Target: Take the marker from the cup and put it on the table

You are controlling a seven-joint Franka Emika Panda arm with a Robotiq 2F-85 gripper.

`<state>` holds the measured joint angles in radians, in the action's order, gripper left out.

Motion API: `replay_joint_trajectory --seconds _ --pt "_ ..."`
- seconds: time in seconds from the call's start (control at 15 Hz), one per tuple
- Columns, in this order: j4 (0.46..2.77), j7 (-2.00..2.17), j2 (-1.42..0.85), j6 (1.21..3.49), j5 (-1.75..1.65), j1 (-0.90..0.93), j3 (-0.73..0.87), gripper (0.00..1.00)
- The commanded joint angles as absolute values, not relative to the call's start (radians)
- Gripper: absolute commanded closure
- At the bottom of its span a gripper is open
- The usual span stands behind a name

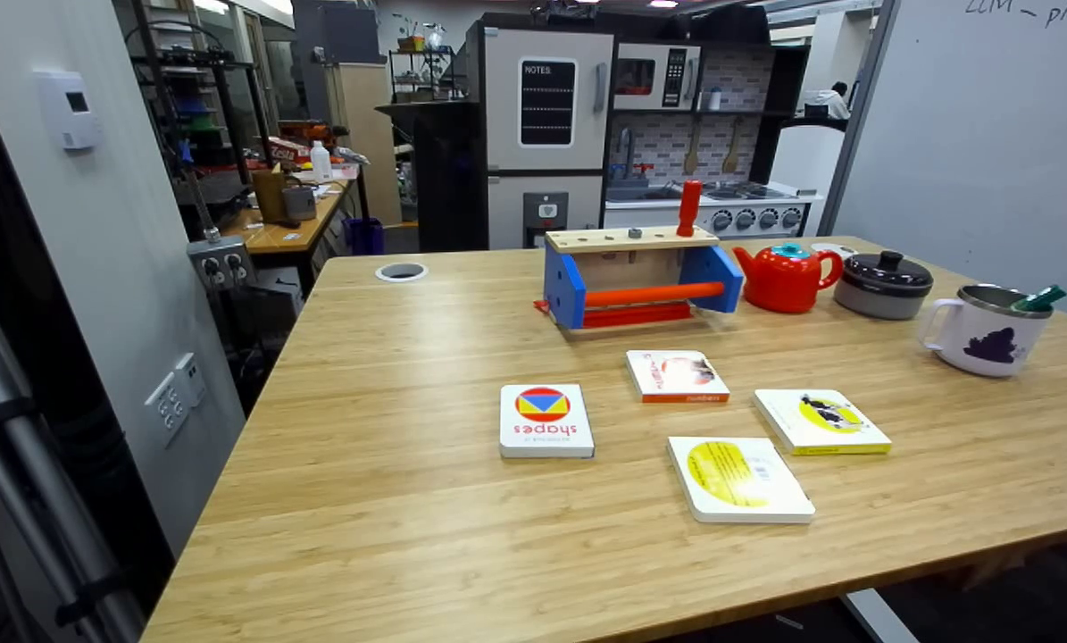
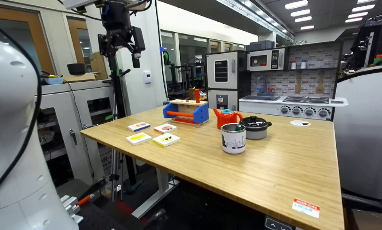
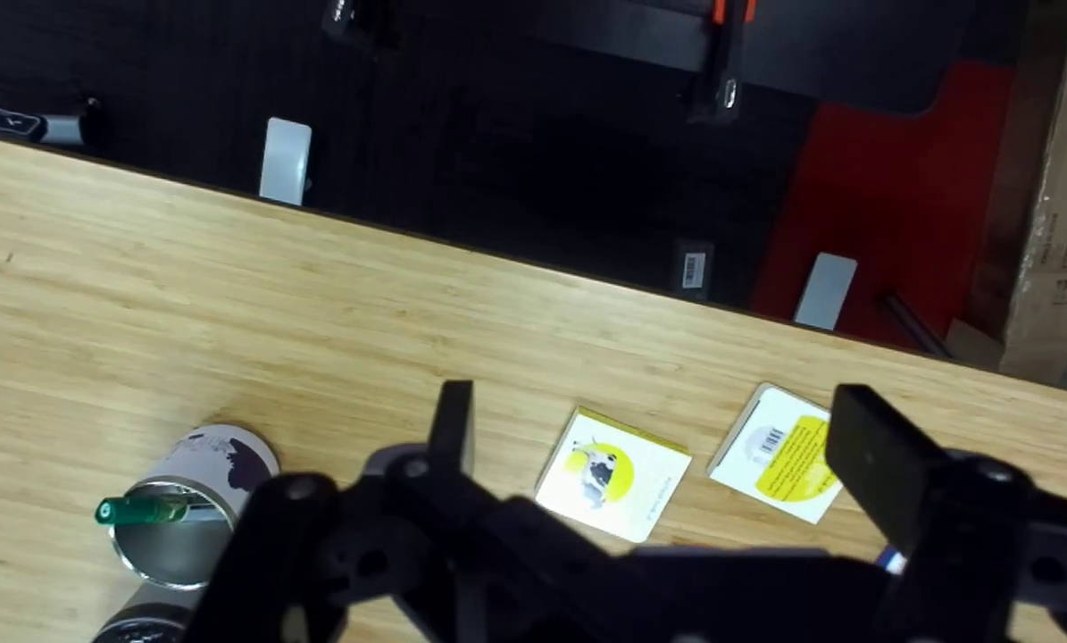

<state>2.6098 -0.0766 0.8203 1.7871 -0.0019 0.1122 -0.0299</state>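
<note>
**A sideways reach comes first**

The table point(image 3: 310, 330) spreads below me. My gripper point(image 3: 654, 415) hangs well above it, fingers parted, holding nothing. In the wrist view the cup point(image 3: 219, 460) stands to the left, outside that gap. In it leans the marker point(image 3: 143, 510), jutting over the rim, long axis roughly along my fingertip line; I judge a turn should precede gripping.

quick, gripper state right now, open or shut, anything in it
Gripper: open wide, holding nothing; the marker is in the cup, sticking out over the rim.
</note>
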Motion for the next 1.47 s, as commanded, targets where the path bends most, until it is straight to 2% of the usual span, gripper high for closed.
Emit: replay_joint_trajectory --seconds 0.0,1.0,1.4 --pt "2.561 -0.102 0.714 1.816 -0.036 0.089 -0.020 0.00" --pt "2.364 -0.116 0.398 1.887 -0.077 0.058 0.015 0.00" --pt "2.366 -0.117 0.400 1.891 -0.068 0.054 0.014 0.00"
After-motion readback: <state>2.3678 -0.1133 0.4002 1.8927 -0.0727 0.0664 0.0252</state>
